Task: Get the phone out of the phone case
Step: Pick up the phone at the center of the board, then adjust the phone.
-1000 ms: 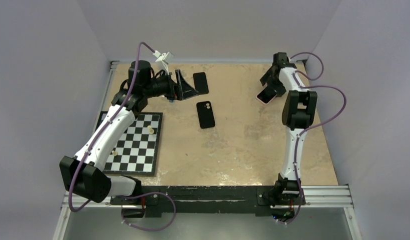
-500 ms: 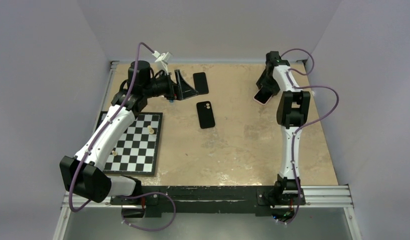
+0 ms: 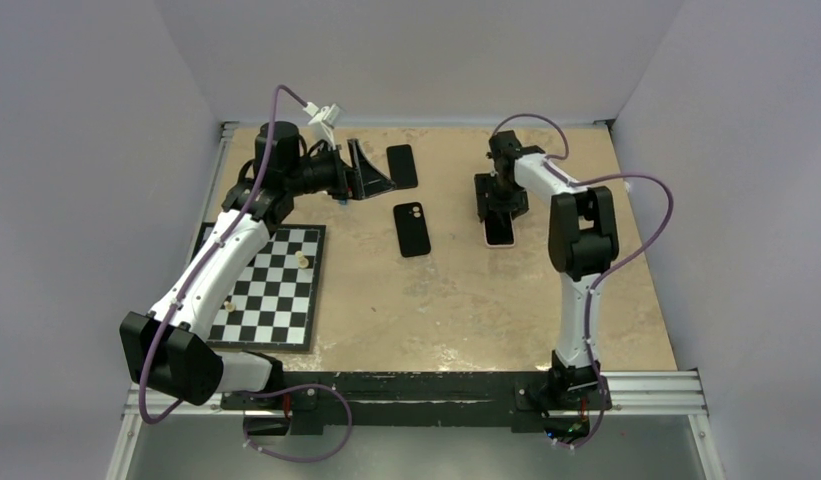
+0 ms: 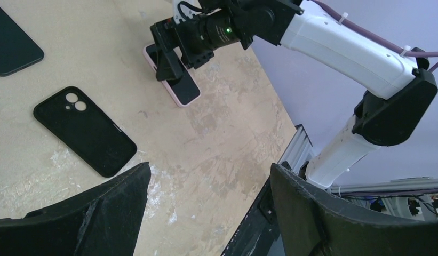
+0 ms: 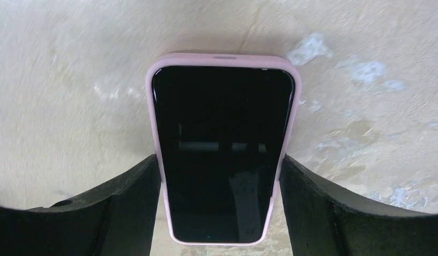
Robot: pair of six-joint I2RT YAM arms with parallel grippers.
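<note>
Over the table (image 3: 436,300) the right gripper (image 5: 222,178) pinches the phone (image 5: 223,133), not yet out of its case (image 5: 222,57). The left gripper (image 4: 208,168) hangs spread, empty.

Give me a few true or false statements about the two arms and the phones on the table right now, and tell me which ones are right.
1. The phone between the right tool's fingers sits in a pink case. True.
2. That phone is turned face down. False: its dark screen faces up toward the wrist camera.
3. The left tool is clamped on the black case. False: the left tool is open and holds nothing, and the black case lies flat on the table, apart from it.
4. A chessboard lies on the left side of the table. True.
</note>
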